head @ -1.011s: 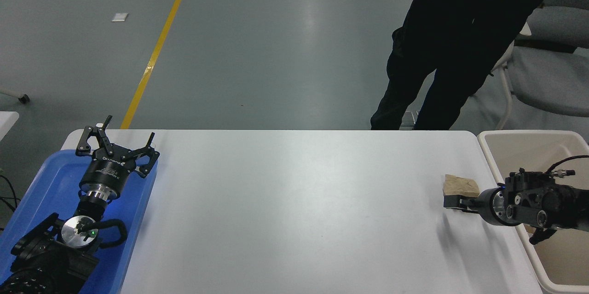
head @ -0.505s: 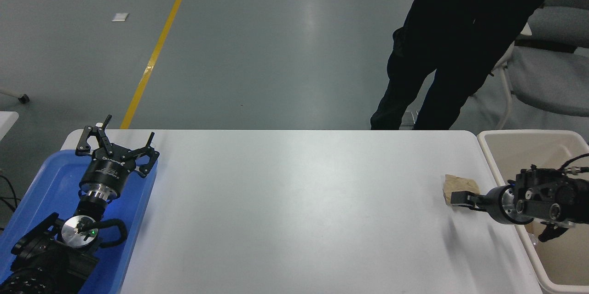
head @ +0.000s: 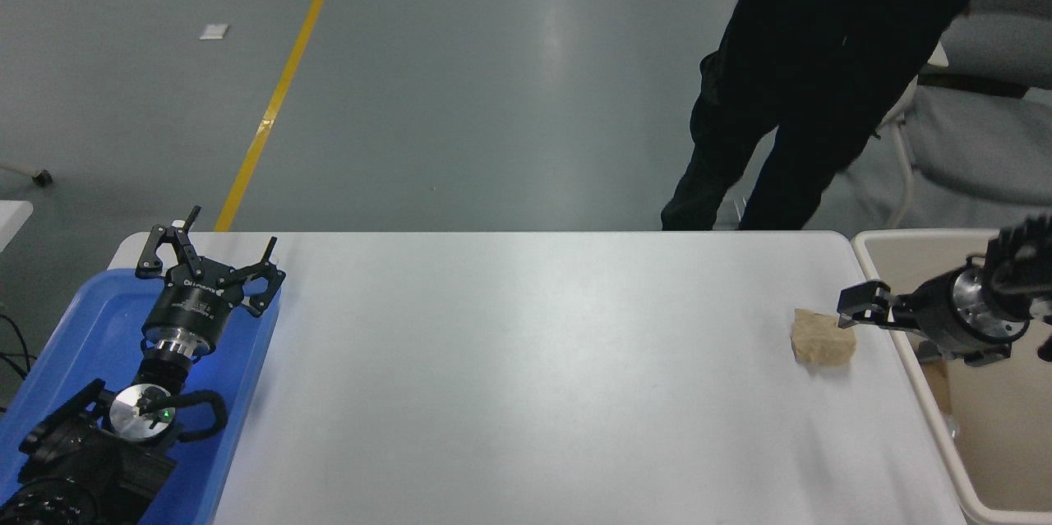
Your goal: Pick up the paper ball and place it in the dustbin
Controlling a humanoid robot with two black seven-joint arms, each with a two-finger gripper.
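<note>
tan paper ball (head: 822, 338), cream dustbin (head: 978, 410), blue tray (head: 90, 328)

A line of white lettering ran across the black body of the left gripper (head: 210, 272), parked over the blue tray (head: 78, 328) at the lower left of the frame. It sat upside down to the camera and was too small to make out. No other text, label, brand, number or sign was legible anywhere in the frame.
</note>
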